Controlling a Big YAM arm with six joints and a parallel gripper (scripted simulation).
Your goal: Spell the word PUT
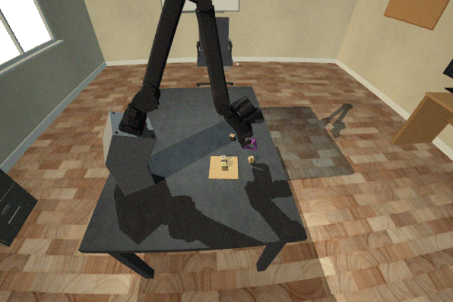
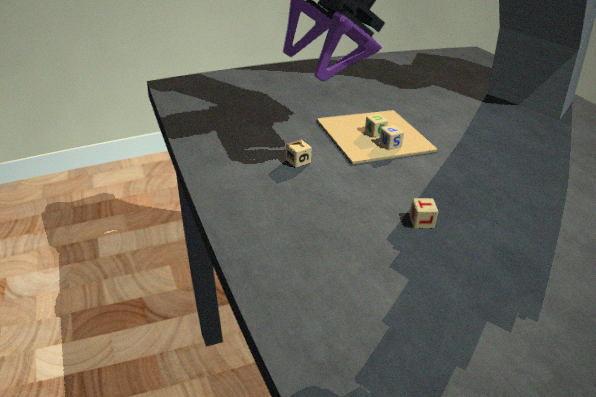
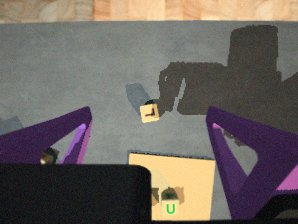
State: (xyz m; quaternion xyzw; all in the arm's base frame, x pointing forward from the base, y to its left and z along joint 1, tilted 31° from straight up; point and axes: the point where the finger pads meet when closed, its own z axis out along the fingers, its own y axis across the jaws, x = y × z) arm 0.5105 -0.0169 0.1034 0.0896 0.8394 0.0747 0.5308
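A tan mat (image 1: 232,174) (image 2: 345,131) (image 3: 195,167) lies on the dark table. Two blocks stand on it side by side: a green U block (image 1: 224,166) (image 2: 375,125) (image 3: 171,201) and a blue P block (image 1: 223,158) (image 2: 391,138). The P block is hidden in the wrist view. A block with a red T (image 1: 232,136) (image 2: 424,213) lies off the mat, T on top. It barely shows behind the left finger in the wrist view (image 3: 47,157). A block with black marks (image 1: 251,159) (image 2: 299,154) (image 3: 150,111) lies off the mat near the table's edge. My gripper (image 1: 249,145) (image 2: 306,64) (image 3: 149,112) is open and empty, high above the table beside the mat, roughly over the black-marked block.
The robot's grey base pedestal (image 1: 125,159) (image 2: 535,29) stands at one side of the table (image 1: 197,224) (image 2: 310,274). The table's edge (image 2: 170,149) runs close to the black-marked block.
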